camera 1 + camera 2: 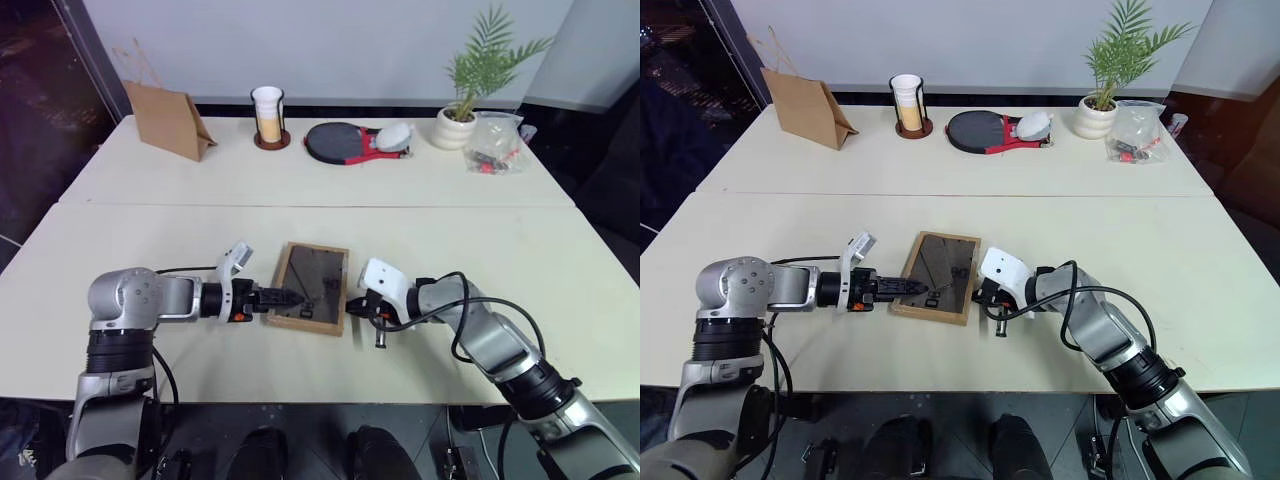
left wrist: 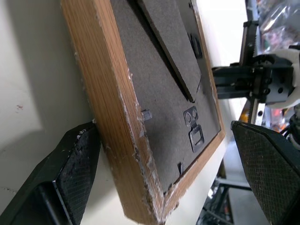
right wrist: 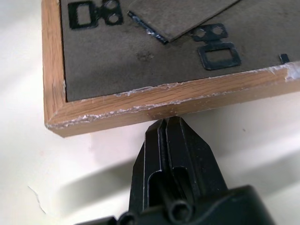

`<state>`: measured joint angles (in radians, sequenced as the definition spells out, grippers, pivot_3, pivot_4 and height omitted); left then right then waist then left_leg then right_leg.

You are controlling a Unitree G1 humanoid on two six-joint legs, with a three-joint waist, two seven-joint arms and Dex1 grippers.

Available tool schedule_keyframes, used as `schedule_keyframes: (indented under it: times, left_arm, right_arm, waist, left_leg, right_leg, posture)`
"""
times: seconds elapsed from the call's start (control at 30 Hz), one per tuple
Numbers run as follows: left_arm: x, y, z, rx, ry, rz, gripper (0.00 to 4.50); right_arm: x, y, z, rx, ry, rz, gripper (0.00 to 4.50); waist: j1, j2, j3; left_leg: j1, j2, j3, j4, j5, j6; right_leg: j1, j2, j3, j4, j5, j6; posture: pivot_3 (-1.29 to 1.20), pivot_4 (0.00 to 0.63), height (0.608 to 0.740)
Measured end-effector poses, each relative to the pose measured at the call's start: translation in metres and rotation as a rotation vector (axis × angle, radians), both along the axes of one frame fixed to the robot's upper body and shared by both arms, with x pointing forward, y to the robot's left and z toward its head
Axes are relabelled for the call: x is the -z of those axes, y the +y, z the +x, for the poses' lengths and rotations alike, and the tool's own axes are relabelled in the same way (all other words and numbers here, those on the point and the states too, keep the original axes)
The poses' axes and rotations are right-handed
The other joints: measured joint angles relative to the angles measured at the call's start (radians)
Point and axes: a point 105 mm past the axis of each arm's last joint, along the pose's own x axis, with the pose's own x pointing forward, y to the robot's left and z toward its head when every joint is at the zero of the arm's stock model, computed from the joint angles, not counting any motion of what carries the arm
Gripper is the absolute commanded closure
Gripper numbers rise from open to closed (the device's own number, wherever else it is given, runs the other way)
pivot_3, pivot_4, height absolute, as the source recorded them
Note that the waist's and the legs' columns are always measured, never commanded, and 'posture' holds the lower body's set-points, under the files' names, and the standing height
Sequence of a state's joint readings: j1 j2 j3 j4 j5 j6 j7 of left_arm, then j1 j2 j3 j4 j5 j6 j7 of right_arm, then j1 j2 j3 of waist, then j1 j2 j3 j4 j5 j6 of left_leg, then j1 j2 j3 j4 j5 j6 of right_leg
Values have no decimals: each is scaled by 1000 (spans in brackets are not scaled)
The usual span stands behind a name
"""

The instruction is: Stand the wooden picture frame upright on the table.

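the wooden picture frame [image 1: 311,288] lies flat on the near section of the table [image 1: 500,240], back side up – dark grey backing with the fold-out stand and small metal hangers facing the ceiling. it sits just short of the seam between the two table sections, near the front middle of the tabletop.

left gripper [image 1: 283,298] comes in from 9 o'clock of the frame, fingers spread wide. in the left wrist view one finger [image 2: 70,173] sits outside the frame's wooden edge on the tabletop, the other just outside the far edge – straddling the frame's corner region, nothing clamped.

right gripper [image 3: 168,129] comes in from 3 o'clock of the frame, fingers pressed together with nothing between them. its tip sits at the outer face of the frame's wooden rail, close to a corner – touching or nearly so, cannot tell which.

far section of the table: brown paper bag [image 1: 167,120] at 11 o'clock of the frame, a cup [image 1: 267,115] at 12, a paddle [image 1: 340,142] just past 12, a potted plant [image 1: 470,85] at 1 o'clock.
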<state>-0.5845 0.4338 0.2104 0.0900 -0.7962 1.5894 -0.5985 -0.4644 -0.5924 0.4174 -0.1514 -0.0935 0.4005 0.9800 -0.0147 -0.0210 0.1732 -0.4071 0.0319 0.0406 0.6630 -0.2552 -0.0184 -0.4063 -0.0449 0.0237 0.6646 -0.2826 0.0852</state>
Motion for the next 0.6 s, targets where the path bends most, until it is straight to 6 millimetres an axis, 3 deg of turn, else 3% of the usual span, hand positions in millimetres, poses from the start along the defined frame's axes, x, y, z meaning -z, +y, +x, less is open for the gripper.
schedule_keyframes:
  times: [0.03, 0.13, 0.27, 0.33, 0.5, 0.6]
  left_arm:
    - [0, 0, 0, -4, 3, -8, 38]
    - [2, 0, 2, -19, 11, -26, 856]
    - [11, 4, 1, -67, 62, -83, 2798]
    - [4, 2, 1, -61, 48, -140, 3415]
    - [4, -1, 1, -97, 66, -222, 3469]
    - [-2, -5, 1, -102, 61, -308, 3469]
  right_arm:
    - [0, 1, 0, -4, 0, 2, 4500]
    - [-2, 3, 0, -14, -5, 2, 4500]
    - [0, -2, 1, -4, 6, -13, 4500]
    - [-1, -3, 1, -2, 9, -18, 4500]
    - [-3, -9, 3, 9, -2, -31, 4500]
    - [-15, -20, 7, 35, -45, -35, 4500]
  waist:
    - [0, 0, 0]
    - [2, 0, 0]
    - [1, 0, 0]
    - [3, 0, 0]
    - [1, 0, 0]
    - [2, -1, 0]
  left_leg:
    - [0, 0, 0, 0, 0, 0]
    - [0, 0, -1, 0, 0, 0]
    - [-1, 0, -1, 0, 0, 0]
    - [-1, 0, -2, 0, 0, 0]
    - [-1, -1, -2, 0, 0, 0]
    - [-2, 0, -3, 0, 0, 0]
  right_leg:
    - [0, 0, 0, 0, 0, 0]
    - [1, 0, 0, 0, 0, 0]
    - [-1, -1, -1, 0, 0, 0]
    - [0, -1, -2, 0, 0, 0]
    - [0, -1, -2, -1, 0, 0]
    - [-1, -1, -2, -1, 0, 0]
  posture:
    - [0, 150, 740]
    - [0, 150, 740]
    - [0, 150, 740]
    - [0, 150, 740]
    - [0, 150, 740]
    - [0, 150, 740]
